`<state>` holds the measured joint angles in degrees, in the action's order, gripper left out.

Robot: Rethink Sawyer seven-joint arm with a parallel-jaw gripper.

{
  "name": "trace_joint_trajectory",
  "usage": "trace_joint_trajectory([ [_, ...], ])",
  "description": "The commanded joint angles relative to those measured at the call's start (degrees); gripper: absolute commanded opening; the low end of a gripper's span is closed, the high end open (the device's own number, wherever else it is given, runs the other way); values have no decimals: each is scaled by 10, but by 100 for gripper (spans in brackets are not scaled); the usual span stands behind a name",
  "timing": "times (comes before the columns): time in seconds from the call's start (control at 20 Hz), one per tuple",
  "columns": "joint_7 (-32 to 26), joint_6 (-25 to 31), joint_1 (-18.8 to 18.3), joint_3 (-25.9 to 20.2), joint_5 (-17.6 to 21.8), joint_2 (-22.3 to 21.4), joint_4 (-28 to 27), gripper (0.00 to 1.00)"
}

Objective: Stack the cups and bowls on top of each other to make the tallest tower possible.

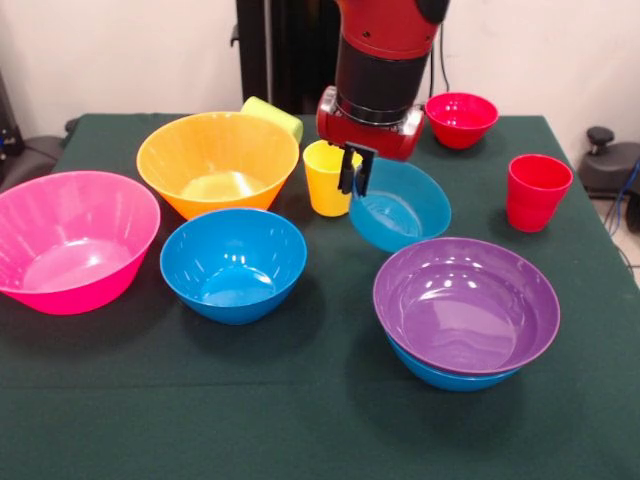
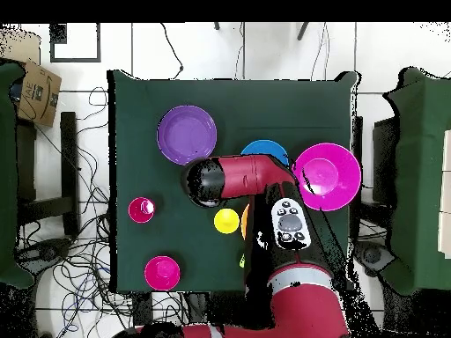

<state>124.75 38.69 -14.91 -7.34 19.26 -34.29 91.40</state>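
The tool (image 1: 357,172) pinches the rim of a tilted translucent blue bowl (image 1: 402,208), lifted just off the table (image 1: 300,400). The purple bowl (image 1: 466,305), nested on a blue one, lies nearer the camera, toward picture-right.

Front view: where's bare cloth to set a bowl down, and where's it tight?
Free: the wide near strip in front of the pink bowl, blue bowl and purple bowl. Tight: mid-table, where the gripper holds a tilted blue bowl beside the yellow cup and orange bowl.
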Motion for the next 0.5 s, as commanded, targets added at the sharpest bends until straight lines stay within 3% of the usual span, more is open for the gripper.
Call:
trace_joint_trajectory([
  [0.05,-6,58,11,-32,-16,-11,23,0],
  [0.3,-18,85,9,-34,-24,-18,32,0],
  [0.5,-25,98,1,-40,-36,-54,61,0],
])
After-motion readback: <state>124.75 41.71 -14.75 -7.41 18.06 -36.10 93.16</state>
